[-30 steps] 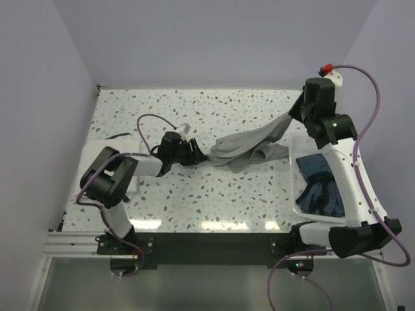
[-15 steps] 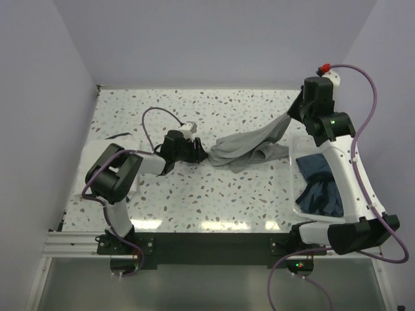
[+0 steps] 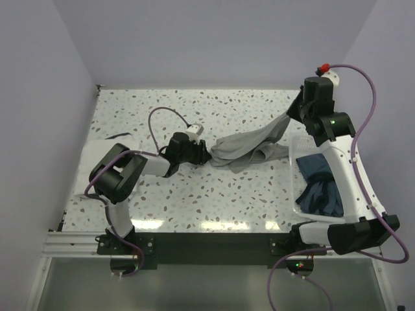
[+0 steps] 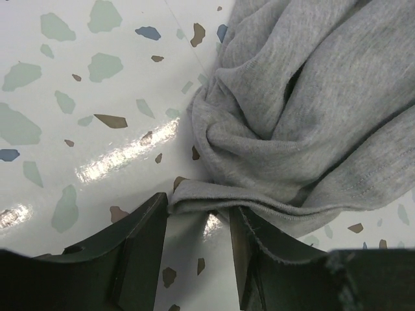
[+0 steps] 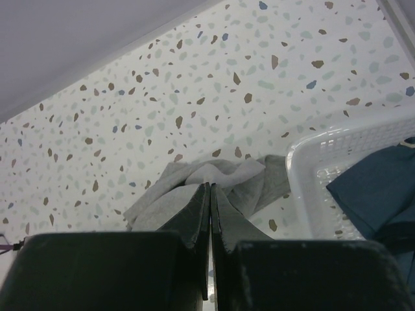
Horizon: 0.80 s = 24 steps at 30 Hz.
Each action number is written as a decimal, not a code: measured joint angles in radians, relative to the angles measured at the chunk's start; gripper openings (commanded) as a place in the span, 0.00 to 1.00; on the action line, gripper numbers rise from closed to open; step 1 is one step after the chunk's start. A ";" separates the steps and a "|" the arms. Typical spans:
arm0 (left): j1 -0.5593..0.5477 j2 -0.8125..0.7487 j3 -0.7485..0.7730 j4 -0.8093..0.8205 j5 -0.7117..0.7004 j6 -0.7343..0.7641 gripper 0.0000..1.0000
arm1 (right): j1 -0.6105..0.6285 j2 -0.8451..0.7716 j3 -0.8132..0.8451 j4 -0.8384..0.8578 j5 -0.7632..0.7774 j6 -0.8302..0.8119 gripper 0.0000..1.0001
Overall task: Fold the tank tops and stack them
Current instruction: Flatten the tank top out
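Terrazzo table (image 3: 214,194) fills the top view, glossy and hard, with bare walls close on three sides. At its right edge stands a white basket (image 3: 293,148) holding blue clothes (image 3: 321,188). At the left edge, partly behind the left arm, lies a white cloth (image 3: 104,140), possibly the other top; too little of it shows to tell.

Between the arms runs the grey top (image 3: 249,144), bunched rather than spread. Its long axis goes from low on the left to high on the right. The right end is lifted off the table, the middle sags onto it just beside the basket, and the left end rests on the surface.

The right gripper (image 3: 295,113) holds the raised end. In the wrist view its fingers are pressed together, with grey cloth at their tips.

The left gripper (image 4: 198,214) sits low at the left end, its fingers a narrow way apart and gripping nothing. A folded hem (image 4: 214,197) lies right at its mouth, reaching across the gap, with the rest of the top ahead and to the right. That hem is the left arm's to take. It is thin and flat on the slick table, so the fingers probably need to close low or they may slip over it.
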 measured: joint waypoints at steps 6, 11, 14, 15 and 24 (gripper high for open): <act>-0.001 0.000 0.000 0.000 -0.035 0.002 0.33 | 0.000 -0.001 -0.004 0.005 -0.003 0.000 0.00; -0.002 0.000 0.000 0.000 -0.053 0.003 0.13 | 0.000 -0.002 -0.017 0.008 -0.004 0.001 0.00; -0.005 -0.002 0.000 -0.001 -0.063 0.003 0.01 | -0.001 -0.002 -0.020 0.008 -0.004 0.001 0.00; -0.007 -0.006 0.000 -0.002 -0.066 0.003 0.00 | -0.001 -0.002 -0.020 0.009 -0.004 0.001 0.00; -0.010 -0.237 -0.009 -0.080 -0.194 -0.024 0.00 | -0.008 -0.002 -0.014 0.012 -0.014 0.005 0.00</act>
